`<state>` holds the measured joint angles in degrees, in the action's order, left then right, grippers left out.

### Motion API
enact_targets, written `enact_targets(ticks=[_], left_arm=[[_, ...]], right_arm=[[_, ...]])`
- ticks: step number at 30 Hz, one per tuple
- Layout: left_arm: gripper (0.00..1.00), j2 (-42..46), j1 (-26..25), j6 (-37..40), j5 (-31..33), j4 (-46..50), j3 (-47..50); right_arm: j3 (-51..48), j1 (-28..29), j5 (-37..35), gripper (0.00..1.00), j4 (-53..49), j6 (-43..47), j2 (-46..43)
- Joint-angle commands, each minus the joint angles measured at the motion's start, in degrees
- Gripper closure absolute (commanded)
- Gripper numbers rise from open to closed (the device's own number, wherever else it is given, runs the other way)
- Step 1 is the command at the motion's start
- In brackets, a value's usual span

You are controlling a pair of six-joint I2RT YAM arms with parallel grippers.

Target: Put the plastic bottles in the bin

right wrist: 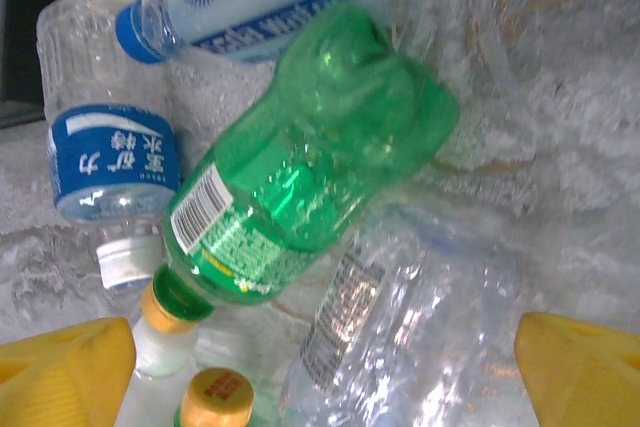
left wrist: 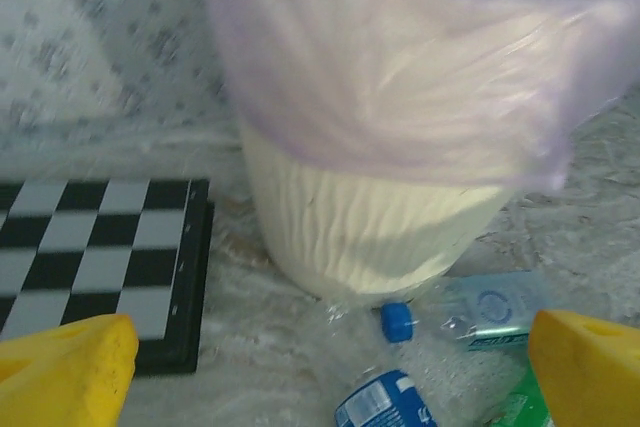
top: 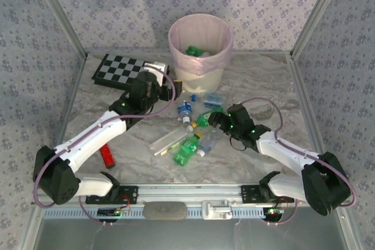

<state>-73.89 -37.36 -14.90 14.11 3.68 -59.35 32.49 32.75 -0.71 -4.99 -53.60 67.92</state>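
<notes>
Plastic bottles (top: 188, 147) are strewn on the table (top: 263, 86) before the bin (top: 200, 45), with some seen inside it. The left gripper (left wrist: 325, 372), near the bin, and the right gripper (right wrist: 320, 367), above a green bottle (right wrist: 310, 177), are held with jaws wide apart.

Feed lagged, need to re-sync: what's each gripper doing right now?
Left gripper: open, empty, facing the bin.
Right gripper: open, empty, over a green bottle.

Left wrist view: frame edge cuts bin (left wrist: 370, 227) at 12 o'clock, checkerboard (left wrist: 100, 247) at 9 o'clock. Right wrist view: orange-capped bottle (right wrist: 218, 397) cut at 6 o'clock.
</notes>
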Motion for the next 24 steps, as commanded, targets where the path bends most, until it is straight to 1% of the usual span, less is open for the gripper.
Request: enact_targets(ticks=[1,7,13,17,24], left_arm=[[0.00,2.78,0.90,-10.19,3.27,-2.74,5.76],[0.00,7.61,1.04,-19.36,4.53,-4.39,17.44],[0.00,10.75,0.89,-25.14,3.99,-3.71,23.58],[0.00,10.89,0.73,-26.93,3.75,-4.02,25.32],[0.00,9.18,0.54,-26.64,3.34,-5.34,25.09]], right_arm=[[-0.92,1.83,-2.26,0.01,-2.50,-4.02,0.18],[-1.51,3.81,-2.98,0.01,-3.38,-7.47,1.13],[-1.66,4.35,-1.66,0.01,-1.58,-10.17,4.40],[-0.70,4.60,0.16,0.01,-0.29,-11.14,7.98],[-0.33,5.12,2.23,0.04,2.88,-13.74,13.35]])
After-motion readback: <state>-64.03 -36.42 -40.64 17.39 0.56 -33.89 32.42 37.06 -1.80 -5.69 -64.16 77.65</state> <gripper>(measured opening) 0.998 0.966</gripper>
